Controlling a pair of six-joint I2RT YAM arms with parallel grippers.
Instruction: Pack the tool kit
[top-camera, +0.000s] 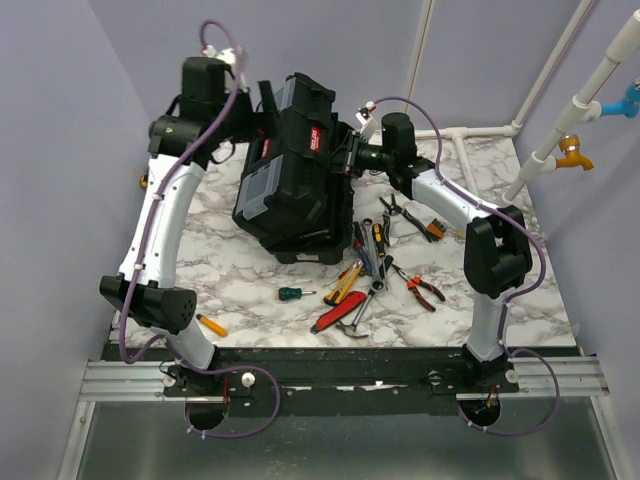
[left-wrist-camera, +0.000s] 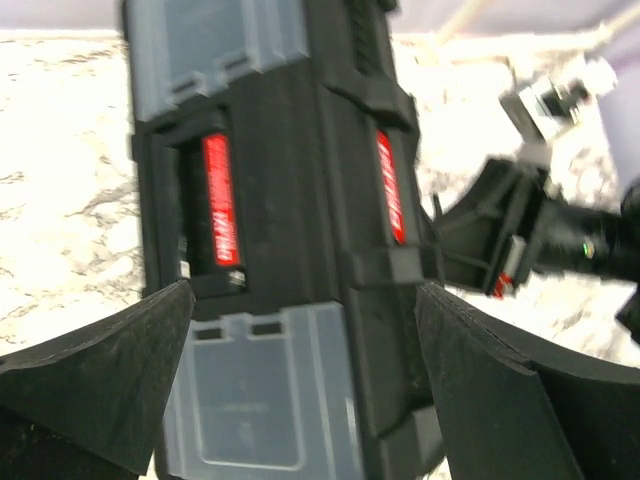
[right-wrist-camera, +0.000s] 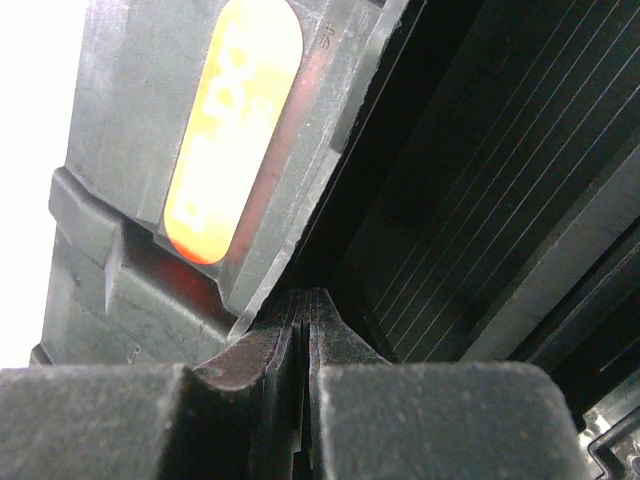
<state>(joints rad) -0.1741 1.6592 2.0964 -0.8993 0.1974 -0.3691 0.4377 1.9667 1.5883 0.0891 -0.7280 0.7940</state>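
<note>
While left gripper (left-wrist-camera: 300, 300) gapes at toolbox (top-camera: 290, 190), right gripper (right-wrist-camera: 305, 300) pressed together against it; hand tools (top-camera: 375, 265) alongside

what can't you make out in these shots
Toolbox inside: right wrist view looks in, its own shell hides part of it.
Left gripper: top view, blurred.
Right gripper: right wrist view too close to tell whether its tips touch the toolbox.
Red labels: left wrist view, blurred, unreadable.
Tools: top view, overlapping, small.
</note>
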